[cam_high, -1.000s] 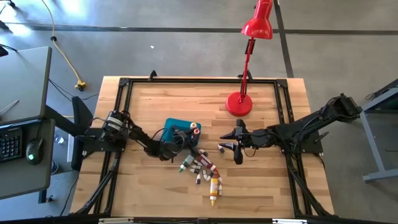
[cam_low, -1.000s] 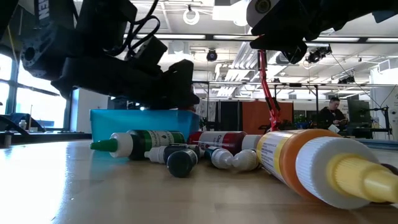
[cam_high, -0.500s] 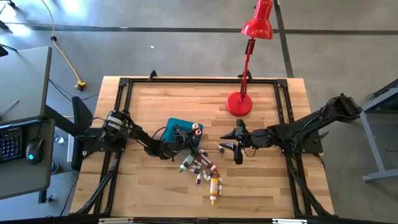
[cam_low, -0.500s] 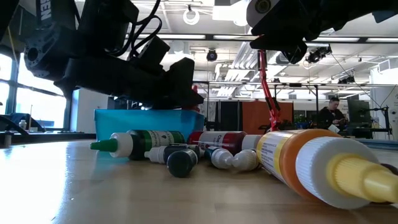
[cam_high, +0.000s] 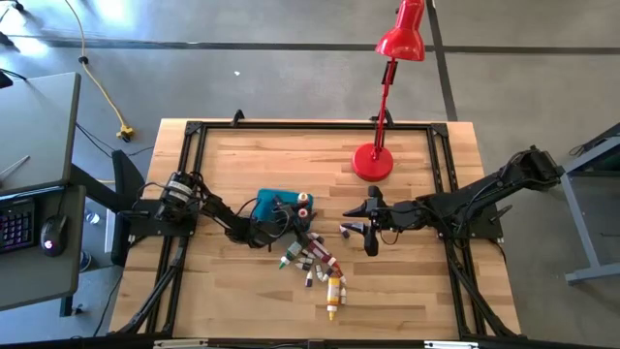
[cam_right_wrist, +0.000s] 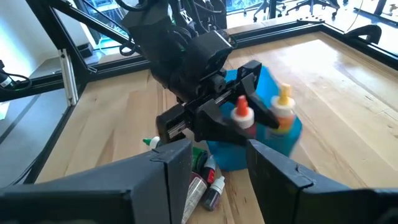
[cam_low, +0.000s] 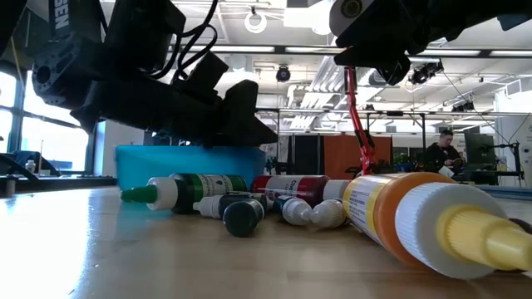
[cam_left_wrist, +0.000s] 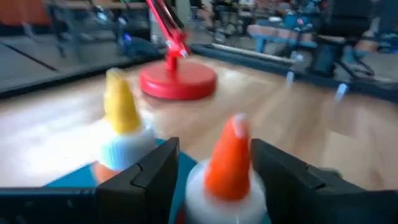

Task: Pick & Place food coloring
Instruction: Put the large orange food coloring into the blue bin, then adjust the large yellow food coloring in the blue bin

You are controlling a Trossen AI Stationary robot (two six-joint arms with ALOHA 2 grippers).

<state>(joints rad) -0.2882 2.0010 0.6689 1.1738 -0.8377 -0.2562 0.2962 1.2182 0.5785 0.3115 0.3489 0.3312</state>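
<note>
The high view looks straight down on the whole tabletop (cam_high: 242, 165). The low view sits at surface level among the bottles, facing the room. The left wrist view looks close along its fingers at bottle caps, the right one across the table at the teal tub (cam_right_wrist: 261, 81), which all views share.

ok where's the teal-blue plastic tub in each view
High: teal-blue rectangular plastic tub left of table centre, under the left gripper.
Low: blue wall behind the bottles, left.
Left wrist: only a teal edge.
Right wrist: centre-right.
Shared landmark: orange-capped bottle standing in it.
</note>
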